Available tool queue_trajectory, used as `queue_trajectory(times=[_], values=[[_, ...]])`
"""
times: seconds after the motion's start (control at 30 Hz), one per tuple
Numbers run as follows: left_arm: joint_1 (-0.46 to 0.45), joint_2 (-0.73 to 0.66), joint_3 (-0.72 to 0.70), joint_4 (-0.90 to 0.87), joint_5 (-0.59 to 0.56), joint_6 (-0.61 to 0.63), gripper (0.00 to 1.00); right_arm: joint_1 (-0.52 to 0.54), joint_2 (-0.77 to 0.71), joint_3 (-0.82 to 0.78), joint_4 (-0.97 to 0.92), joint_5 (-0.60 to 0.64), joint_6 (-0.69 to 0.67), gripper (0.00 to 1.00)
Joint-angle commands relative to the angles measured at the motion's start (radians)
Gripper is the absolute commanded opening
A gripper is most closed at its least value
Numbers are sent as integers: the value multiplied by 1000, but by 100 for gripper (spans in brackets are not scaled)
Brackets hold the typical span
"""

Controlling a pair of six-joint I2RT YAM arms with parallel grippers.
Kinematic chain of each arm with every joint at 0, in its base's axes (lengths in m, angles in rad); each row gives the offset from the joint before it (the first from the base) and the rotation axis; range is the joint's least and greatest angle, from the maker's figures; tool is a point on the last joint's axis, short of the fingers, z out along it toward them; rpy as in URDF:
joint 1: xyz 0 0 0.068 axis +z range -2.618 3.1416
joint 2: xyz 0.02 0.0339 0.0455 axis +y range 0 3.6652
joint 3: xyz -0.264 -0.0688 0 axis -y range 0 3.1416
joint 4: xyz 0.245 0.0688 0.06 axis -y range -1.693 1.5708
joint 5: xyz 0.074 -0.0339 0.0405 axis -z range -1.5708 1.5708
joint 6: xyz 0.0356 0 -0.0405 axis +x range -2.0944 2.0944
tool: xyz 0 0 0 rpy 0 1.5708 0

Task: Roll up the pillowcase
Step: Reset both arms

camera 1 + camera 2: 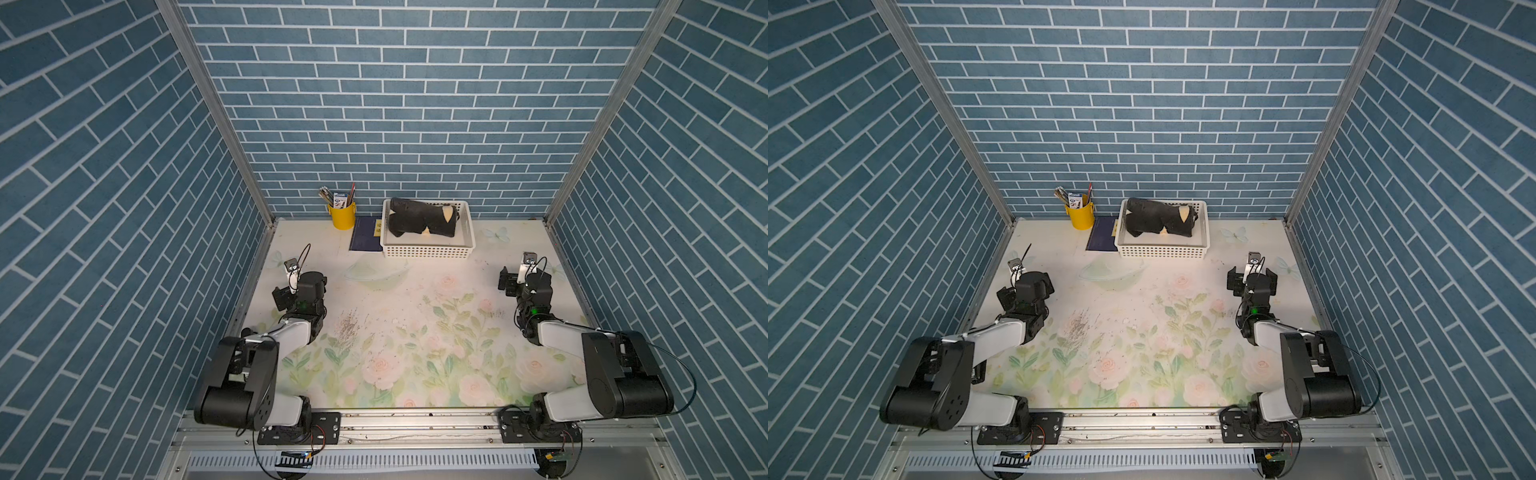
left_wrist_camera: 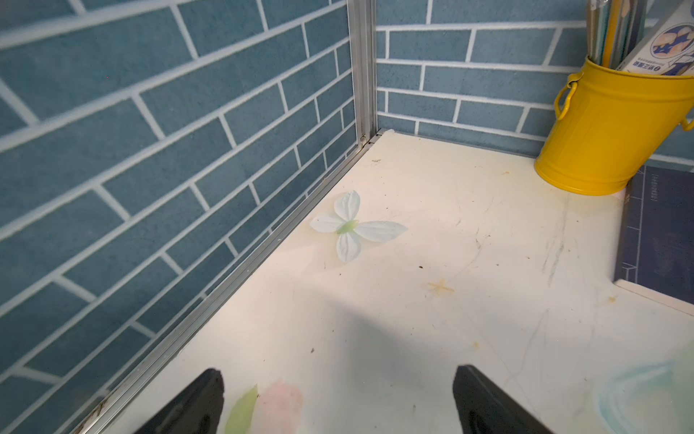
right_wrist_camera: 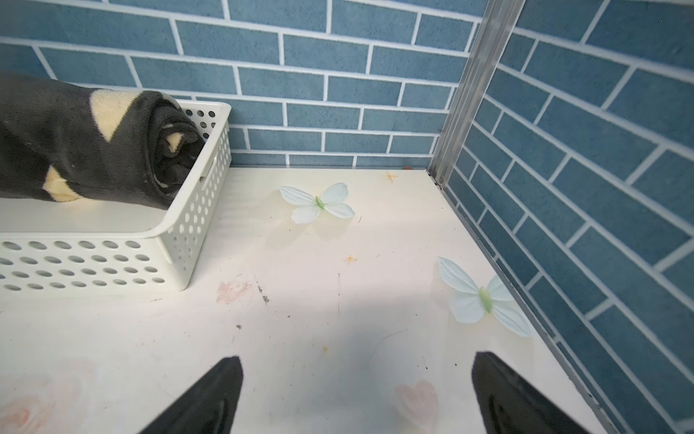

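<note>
Containers come first. We find a white perforated basket (image 1: 428, 250) at the upper centre of both top views, set against the back wall; it holds the pillowcase (image 1: 417, 216) and nothing else that we can see. Left of it in the frame stands a yellow bucket (image 1: 342, 217) holding pens and a small printed box (image 1: 341, 200). A dark blue book (image 1: 365, 237) lies flat between bucket and basket.

We see the pillowcase rolled into a thick black plush cylinder with cream-yellow patches. It lies across the rear of the basket, one end rising at the basket's upper-left corner. The right wrist view shows the spiral of layers at its other end.

The left gripper (image 2: 340, 375) and the right gripper (image 3: 358, 359) each hang over bare table (image 1: 415, 299), fingers spread wide, holding nothing.

Only the fingertips show in the wrist views; in the top views the wrist housings hide most of each gripper. The right wrist view cuts off part of the roll. We cannot read the box's print.
</note>
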Motion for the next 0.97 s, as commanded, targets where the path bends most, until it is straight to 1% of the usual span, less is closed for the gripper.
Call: queue_trajectory(times=[0.0,0.03,0.1,0.13,0.17,0.23,0.3,0.33,0.37,0.4,0.43,0.47,0.5,0.53,0.6,0.63,0.7,0.73,0.8,0.93], values=[[31,42,-33,230,92,78,100,-7,27,-76,151,-28,-40,100],[32,51,-58,275,96,81,100,-7,30,-115,240,-35,-47,100],[32,47,-155,443,129,102,100,-14,46,-203,403,-68,-53,100],[34,29,-178,459,188,113,100,-16,41,-225,435,-70,-50,100],[34,32,-208,531,227,139,100,-23,40,-246,472,-75,-42,100],[35,22,-255,599,323,169,100,-27,89,-292,605,-84,-41,100],[44,58,-311,731,399,187,100,-33,71,-301,587,-103,-39,100],[43,76,-324,793,403,202,100,-34,88,-301,616,-111,-47,100],[47,47,-304,696,421,193,100,-34,72,-285,550,-122,-47,100],[49,72,-316,763,422,198,100,-34,88,-271,551,-124,-50,100],[50,62,-310,744,424,194,100,-36,83,-256,512,-129,-45,100],[52,55,-304,709,432,190,100,-41,85,-258,518,-134,-44,100],[52,70,-315,760,428,197,100,-42,83,-260,524,-130,-45,100],[53,57,-306,721,433,191,100,-42,81,-258,517,-130,-44,100],[54,66,-313,750,430,195,100,-41,80,-257,514,-133,-44,100],[54,55,-307,716,433,191,100,-40,86,-259,528,-134,-44,100],[53,66,-312,745,431,195,100,-41,86,-261,531,-129,-46,100],[54,56,-306,720,435,191,100,-42,81,-257,516,-132,-44,100],[53,64,-312,742,432,194,100,-41,84,-254,512,-135,-43,100],[54,61,-309,731,434,191,100,-41,84,-257,520,-136,-44,100]])
